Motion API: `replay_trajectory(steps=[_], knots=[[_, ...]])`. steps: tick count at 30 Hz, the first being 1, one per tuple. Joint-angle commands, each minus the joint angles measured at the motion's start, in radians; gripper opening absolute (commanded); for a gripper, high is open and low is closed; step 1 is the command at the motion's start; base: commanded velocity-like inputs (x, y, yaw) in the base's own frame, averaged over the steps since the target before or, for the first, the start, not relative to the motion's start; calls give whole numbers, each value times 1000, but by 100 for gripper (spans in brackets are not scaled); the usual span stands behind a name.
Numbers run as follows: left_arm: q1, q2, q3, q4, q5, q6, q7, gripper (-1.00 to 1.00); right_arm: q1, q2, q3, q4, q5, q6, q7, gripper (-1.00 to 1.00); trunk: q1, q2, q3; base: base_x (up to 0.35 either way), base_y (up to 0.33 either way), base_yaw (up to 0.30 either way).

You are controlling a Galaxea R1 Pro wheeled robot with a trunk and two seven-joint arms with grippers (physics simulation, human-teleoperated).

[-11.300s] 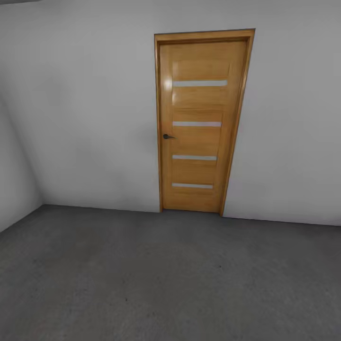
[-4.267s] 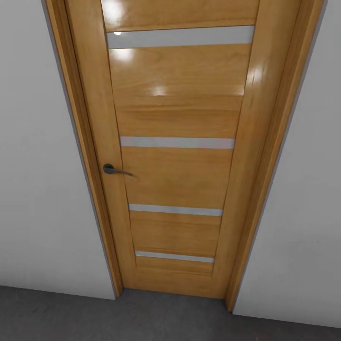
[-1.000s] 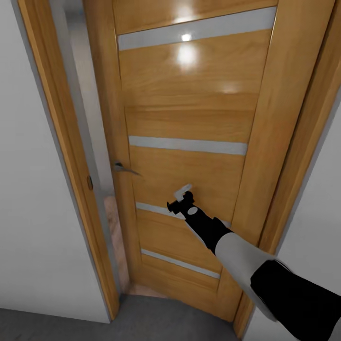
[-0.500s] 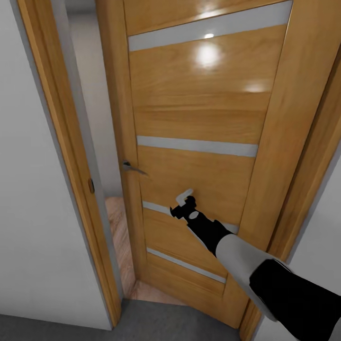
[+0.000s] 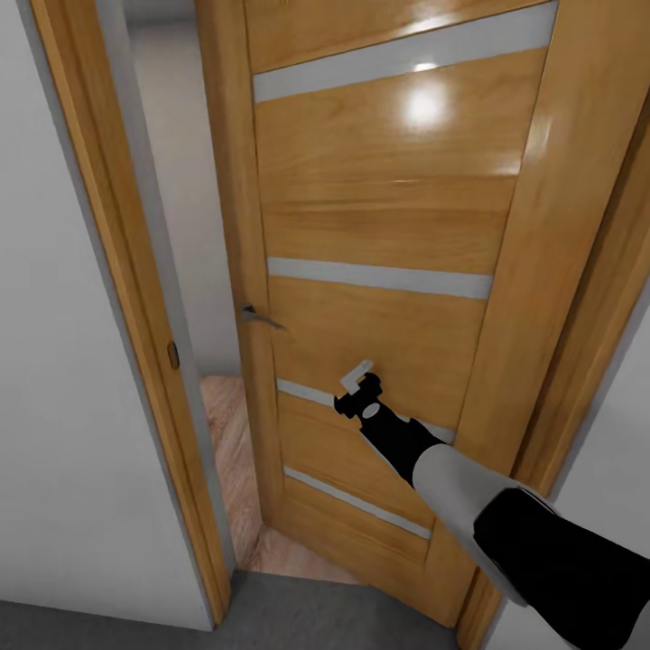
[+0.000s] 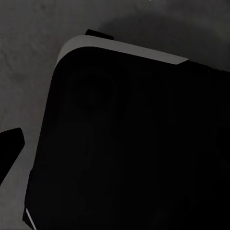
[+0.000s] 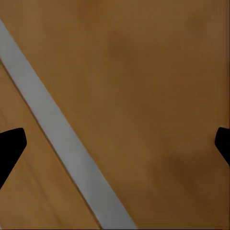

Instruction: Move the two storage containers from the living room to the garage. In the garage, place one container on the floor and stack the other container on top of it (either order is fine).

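Observation:
The two storage containers are out of view. My right gripper (image 5: 357,383) is stretched forward against the light wooden door (image 5: 388,208), just above its third glass slit (image 5: 307,394). In the right wrist view the door panel and a slit (image 7: 62,143) are very close, and the right gripper (image 7: 115,143) is open, with dark fingertips (image 7: 9,146) at both edges and nothing between them. The left gripper (image 6: 115,143) hangs over the dark robot base (image 6: 134,143) and the grey concrete floor (image 6: 28,57); one fingertip (image 6: 9,143) sits at the frame edge.
The door stands ajar, hinged on the right. Its handle (image 5: 258,316) is near the free edge. Between that edge and the left door frame (image 5: 117,271) a narrow gap shows a light wood-plank floor (image 5: 230,433) and a white wall. Garage concrete (image 5: 271,623) lies at the threshold.
The door has swung further away from me and the gap at its left has widened. My right gripper has stayed on the panel and moved slightly right with it.

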Motion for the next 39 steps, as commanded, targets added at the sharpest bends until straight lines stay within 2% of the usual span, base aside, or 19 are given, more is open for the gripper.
replay_trajectory(steps=[1,21,29,30,32,36,39], knots=[[1,0,0,-1,5,-2,0,100,-2,0,-5,26,12,8,-14,100,0,0,-1,169,0,0],[1,0,-1,-1,5,-1,0,100,-7,0,-11,61,12,-3,-29,100,0,0,-1,298,0,0],[1,0,-1,-1,5,-1,0,100,-26,0,-19,67,8,-12,-29,100,0,0,-1,315,0,0],[1,0,-1,-1,5,-1,-1,100,-63,0,-20,93,8,-14,-29,100,0,0,-1,272,0,0],[1,0,-1,-1,5,-1,-2,100,-65,0,-20,97,8,-16,-29,100,0,0,-1,196,0,0],[1,1,-1,-1,7,-3,-3,100,-66,-56,-22,98,7,-18,-29,100,0,0,-1,41,0,0],[1,1,-2,-1,8,-4,-3,100,-66,-65,-22,97,7,-18,-28,100,0,0,-1,6,0,0]])
